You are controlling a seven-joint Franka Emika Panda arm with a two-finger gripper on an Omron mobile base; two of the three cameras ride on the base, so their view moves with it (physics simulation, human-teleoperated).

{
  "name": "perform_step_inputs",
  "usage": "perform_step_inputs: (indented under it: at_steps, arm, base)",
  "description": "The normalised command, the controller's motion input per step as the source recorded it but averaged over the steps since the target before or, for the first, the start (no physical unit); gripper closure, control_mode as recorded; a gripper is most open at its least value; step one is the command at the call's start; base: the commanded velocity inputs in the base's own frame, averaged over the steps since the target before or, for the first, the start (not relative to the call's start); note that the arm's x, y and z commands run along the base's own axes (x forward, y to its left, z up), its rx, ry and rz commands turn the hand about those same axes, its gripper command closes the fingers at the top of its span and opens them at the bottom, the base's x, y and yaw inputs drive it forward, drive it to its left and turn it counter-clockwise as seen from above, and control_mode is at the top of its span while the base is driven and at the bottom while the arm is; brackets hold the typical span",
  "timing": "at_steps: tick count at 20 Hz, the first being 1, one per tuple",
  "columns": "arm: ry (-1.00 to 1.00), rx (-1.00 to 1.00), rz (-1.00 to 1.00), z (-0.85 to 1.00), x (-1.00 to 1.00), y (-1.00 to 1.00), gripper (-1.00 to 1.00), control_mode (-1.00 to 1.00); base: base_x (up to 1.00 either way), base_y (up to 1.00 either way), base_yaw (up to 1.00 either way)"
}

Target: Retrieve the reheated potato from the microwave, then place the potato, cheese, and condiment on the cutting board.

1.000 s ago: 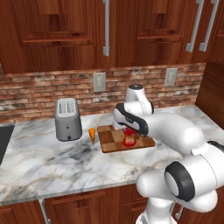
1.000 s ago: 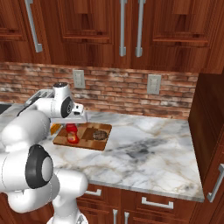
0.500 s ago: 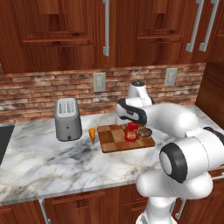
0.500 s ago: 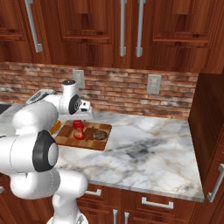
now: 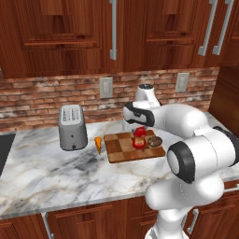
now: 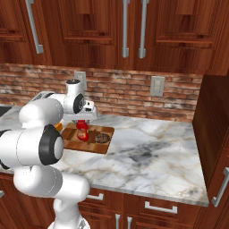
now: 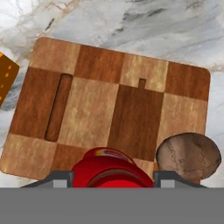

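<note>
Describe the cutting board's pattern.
The cutting board is a checkerboard of lighter and darker brown wood blocks, clearest in the hand view.

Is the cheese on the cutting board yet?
No, in the left base view the cheese stands on the counter just off the left edge of the cutting board.

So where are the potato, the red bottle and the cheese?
potato (image 7: 188, 155), hand view, middle of its brown skin
red bottle (image 5: 139, 139), left base view, middle of its body
cheese (image 5: 98, 144), left base view, middle of the orange wedge
</note>
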Motion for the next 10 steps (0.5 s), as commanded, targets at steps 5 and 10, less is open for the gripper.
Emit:
perform_step_inputs:
  at_steps: [5, 10]
  arm:
    - [0.0, 0.0, 0.02, -0.09, 0.11, 0.0, 1.0, -1.0]
    - [0.0, 0.0, 0.02, -0.14, 0.01, 0.0, 1.0, -1.0]
  base:
    - [0.0, 0.0, 0.0]
    - [0.0, 0.0, 0.0]
